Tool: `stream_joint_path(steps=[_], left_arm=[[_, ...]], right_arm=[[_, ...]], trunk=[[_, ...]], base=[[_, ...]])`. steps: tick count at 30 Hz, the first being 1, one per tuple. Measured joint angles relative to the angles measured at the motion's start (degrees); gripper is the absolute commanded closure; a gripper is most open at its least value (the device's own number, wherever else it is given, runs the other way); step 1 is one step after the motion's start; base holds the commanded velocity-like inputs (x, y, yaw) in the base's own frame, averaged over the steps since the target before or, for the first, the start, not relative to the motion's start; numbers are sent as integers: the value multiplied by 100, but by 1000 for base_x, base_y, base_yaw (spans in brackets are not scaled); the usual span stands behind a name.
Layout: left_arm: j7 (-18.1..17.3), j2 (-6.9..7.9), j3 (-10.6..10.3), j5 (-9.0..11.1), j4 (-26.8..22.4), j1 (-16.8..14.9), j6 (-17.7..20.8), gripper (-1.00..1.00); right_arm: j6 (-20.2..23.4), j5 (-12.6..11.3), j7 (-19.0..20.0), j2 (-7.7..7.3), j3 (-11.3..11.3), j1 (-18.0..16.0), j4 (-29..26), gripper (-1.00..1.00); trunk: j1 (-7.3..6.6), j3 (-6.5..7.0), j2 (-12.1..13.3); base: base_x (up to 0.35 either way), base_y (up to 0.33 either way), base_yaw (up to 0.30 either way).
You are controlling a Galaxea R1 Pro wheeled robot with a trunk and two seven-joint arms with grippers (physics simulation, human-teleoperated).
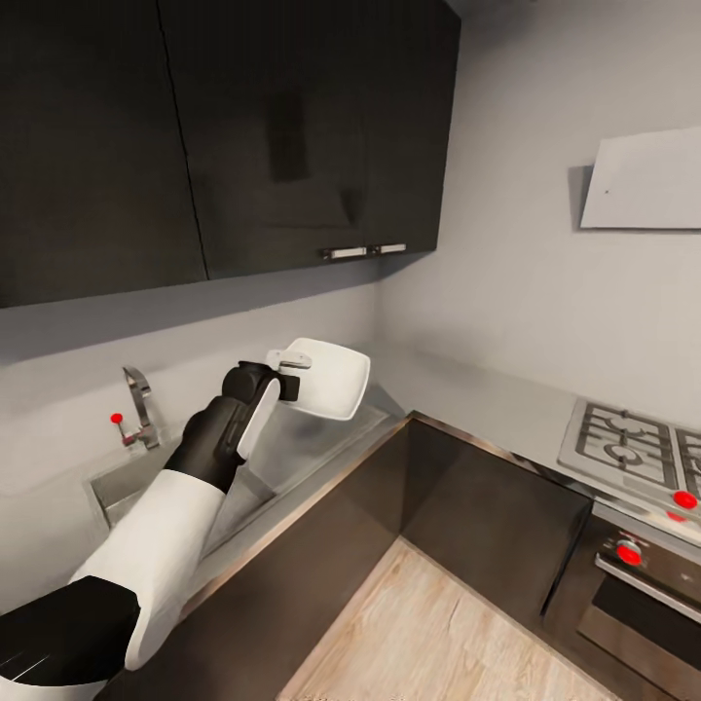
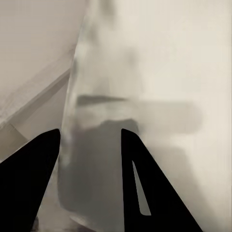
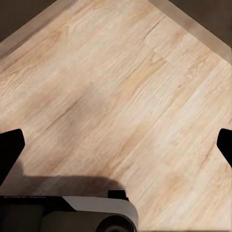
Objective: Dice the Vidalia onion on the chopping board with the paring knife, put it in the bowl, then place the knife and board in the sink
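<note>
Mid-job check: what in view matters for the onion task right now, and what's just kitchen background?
Job:
chopping board, held up by the left gripper
sink

Background:
faucet
stove
upper cabinets
wood floor

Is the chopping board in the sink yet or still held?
Held, not in. The left gripper grips the chopping board by one edge, tilted in the air above the sink. In the left wrist view it sits between the fingers.

White chopping board [image 1: 326,378], tilted above sink [image 1: 127,482]
</note>
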Motion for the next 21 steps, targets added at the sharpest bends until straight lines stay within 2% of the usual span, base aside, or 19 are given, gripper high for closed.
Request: stream_joint_path(steps=[6,15,21], left_arm=[[0,1,2,21,-2,1,1,100],[-1,1,1,29,14,1,0,100],[-1,2,2,28,14,5,5,100]], right_arm=[[0,1,0,0,0,0,1,-100],[0,0,0,0,-1,0,2,-100],[0,0,-4,0,-1,0,3,-100]], trunk=[[-1,42,0],[-3,74,0],[-3,67,0]], base=[[-195,149,192],[-17,13,137],[0,0,252]])
